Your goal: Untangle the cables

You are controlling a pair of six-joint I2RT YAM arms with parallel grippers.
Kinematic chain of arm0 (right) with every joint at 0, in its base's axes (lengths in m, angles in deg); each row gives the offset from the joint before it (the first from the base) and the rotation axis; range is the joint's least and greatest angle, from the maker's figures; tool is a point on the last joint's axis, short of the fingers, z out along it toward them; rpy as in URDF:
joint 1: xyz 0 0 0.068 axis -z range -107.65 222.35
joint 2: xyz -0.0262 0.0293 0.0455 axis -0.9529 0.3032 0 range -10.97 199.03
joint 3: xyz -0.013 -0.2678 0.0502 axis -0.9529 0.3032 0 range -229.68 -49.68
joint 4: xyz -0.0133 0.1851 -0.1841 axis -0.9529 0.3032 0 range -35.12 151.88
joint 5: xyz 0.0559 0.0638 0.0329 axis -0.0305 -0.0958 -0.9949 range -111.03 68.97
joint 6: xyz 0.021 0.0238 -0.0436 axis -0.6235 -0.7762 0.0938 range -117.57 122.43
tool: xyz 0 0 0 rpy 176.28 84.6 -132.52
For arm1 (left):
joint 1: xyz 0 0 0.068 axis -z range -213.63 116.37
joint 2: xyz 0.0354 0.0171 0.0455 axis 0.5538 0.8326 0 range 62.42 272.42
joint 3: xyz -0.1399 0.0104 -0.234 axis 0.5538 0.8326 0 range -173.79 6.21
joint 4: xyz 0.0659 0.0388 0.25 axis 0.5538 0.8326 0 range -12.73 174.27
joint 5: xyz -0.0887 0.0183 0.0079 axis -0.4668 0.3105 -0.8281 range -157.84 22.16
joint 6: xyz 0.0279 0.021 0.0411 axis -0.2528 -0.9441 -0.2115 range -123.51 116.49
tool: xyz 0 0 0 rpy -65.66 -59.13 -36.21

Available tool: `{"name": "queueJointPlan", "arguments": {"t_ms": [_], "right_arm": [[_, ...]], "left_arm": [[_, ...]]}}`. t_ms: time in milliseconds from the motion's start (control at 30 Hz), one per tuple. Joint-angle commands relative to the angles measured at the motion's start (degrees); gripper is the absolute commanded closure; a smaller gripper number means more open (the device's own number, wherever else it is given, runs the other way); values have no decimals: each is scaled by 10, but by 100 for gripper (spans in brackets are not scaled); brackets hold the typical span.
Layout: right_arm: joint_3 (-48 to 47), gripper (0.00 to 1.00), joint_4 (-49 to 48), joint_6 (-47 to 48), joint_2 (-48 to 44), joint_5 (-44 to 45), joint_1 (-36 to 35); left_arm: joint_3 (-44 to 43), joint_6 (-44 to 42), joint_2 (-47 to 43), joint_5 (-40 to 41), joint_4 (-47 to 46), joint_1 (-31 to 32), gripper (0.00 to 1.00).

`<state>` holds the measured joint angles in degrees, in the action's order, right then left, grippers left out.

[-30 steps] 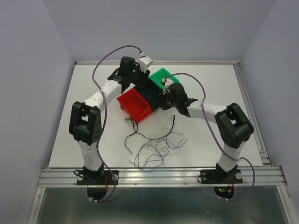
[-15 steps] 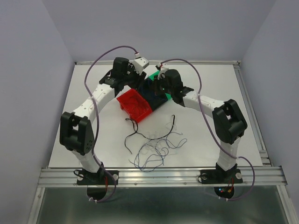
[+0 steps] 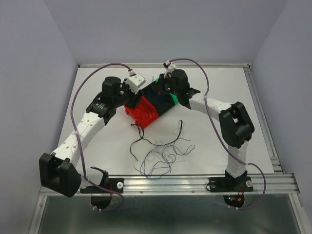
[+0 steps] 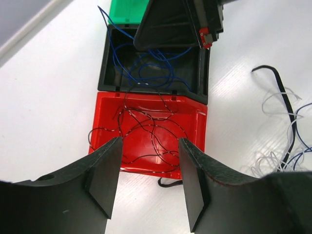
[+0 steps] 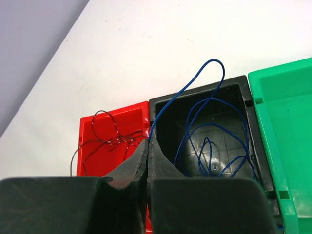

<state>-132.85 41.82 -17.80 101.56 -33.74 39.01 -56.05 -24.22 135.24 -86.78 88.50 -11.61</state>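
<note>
Right wrist: right jaws pinch blue cable (image 5: 213, 60) over black bin (image 5: 253, 136); left wrist: left jaws apart above red bin (image 4: 192, 119).

Three bins, red bin (image 4: 105, 113), black bin (image 5: 195, 97), green bin (image 5: 282, 126), two grippers, left gripper (image 4: 149, 163), right gripper (image 5: 147, 148), one loose clump of cables (image 3: 161, 153), strands too tangled to count.

The red bin (image 4: 197, 146) is glossy plastic, the black bin (image 4: 108, 63) and green bin (image 5: 287, 126) smooth plastic of softer sheen, the white worktop (image 4: 48, 97) matt, the cables (image 3: 163, 155) smooth-coated, the near-edge rail (image 3: 170, 181) ribbed bare metal.
</note>
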Motion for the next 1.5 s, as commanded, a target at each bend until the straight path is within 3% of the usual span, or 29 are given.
{"name": "queueJointPlan", "arguments": {"t_ms": [0, 400, 633, 1000, 1200, 1367, 1400, 1467], "right_arm": [[-23, 100, -60, -40, -33, 6, 3], [-17, 99, -95, -138, -37, 29, 2], [11, 100, -105, -122, -40, 70, 1], [136, 99, -194, -171, 10, 96, 3], [119, 100, -177, -158, 51, 95, 11], [48, 99, -88, -109, 84, 106, 0], [45, 97, -77, -91, 81, 116, -1], [46, 78, -71, -78, 69, 124, -10]], "left_arm": [[10, 8, -28, 4, -49, -2, 39], [21, 5, -7, 7, -55, -1, 39], [28, 4, -6, -2, -59, -1, 39], [32, 1, -1, -10, -59, -2, 39], [35, -6, 0, -27, -54, -2, 39], [34, -8, 6, -28, -52, -2, 39], [34, -9, 7, -28, -51, -1, 39], [32, -9, 9, -28, -51, -2, 39]]}}
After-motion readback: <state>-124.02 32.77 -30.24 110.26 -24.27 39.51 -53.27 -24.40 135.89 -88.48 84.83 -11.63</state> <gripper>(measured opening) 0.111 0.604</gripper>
